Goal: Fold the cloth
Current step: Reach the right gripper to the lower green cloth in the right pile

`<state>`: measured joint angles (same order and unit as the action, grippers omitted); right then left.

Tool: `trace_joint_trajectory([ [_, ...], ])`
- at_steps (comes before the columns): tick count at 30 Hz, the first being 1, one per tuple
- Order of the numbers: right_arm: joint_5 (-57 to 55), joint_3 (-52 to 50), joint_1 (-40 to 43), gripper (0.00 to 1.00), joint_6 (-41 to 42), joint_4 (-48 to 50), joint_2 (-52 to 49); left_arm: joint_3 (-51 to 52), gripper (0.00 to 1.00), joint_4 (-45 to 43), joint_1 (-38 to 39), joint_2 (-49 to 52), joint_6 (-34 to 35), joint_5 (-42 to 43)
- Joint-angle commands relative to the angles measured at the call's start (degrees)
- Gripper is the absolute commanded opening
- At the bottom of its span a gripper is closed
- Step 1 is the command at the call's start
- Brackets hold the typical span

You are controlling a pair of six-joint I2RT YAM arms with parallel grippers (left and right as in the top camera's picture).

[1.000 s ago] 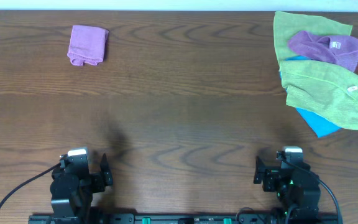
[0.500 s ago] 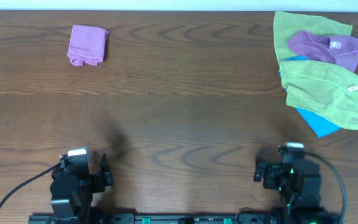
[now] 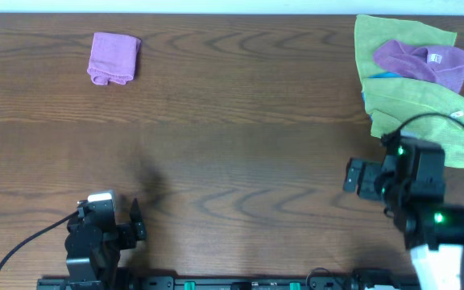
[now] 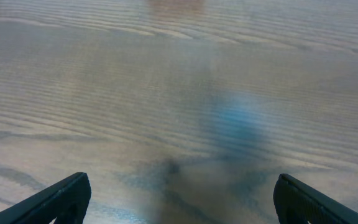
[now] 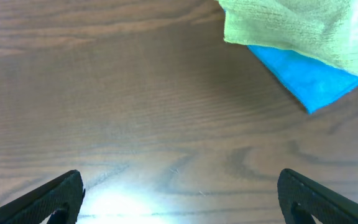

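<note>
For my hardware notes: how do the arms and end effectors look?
Both are black with looping black cables. The left end effector has a white block at its wrist. The right end effector carries green lights behind it and a white lower link.

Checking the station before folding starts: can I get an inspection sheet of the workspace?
Surface: dark wood-grain table, no spills seen.
Job's things: lime-green cloth, unfolded, atop the far-right pile, over a blue cloth.
Clutter: folded purple cloth far left; crumpled purple cloth on a duller green cloth.
Grippers: left gripper open, empty; right gripper open, empty, near the pile.
Cables: black cable at the left arm; second cable looping over the right arm.
Surroundings: pale strip beyond the far edge; otherwise nothing seen.
</note>
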<state>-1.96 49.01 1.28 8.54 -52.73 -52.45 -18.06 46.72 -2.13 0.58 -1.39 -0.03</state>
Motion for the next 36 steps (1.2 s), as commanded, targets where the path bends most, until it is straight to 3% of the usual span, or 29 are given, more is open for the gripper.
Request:
trace_joint_trajectory([
  [1,-1.27,5.51,0.48,0.99,-0.28,-0.26,-4.66,0.35,0.95,0.07,0.33,-0.33,-0.35,-0.52],
  [14,-8.04,13.9,2.14,0.99,0.44,0.83,-15.21,0.35,0.95,0.07,0.33,-0.33,-0.35,-0.52],
  [25,-9.64,13.92,8.09,0.99,0.0,10.36,-24.92,0.35,0.95,0.07,0.33,-0.33,-0.35,-0.52],
  [36,-9.79,13.9,8.5,0.99,-4.61,21.09,-36.26,0.37,0.95,0.07,0.33,-0.33,-0.35,-0.52],
])
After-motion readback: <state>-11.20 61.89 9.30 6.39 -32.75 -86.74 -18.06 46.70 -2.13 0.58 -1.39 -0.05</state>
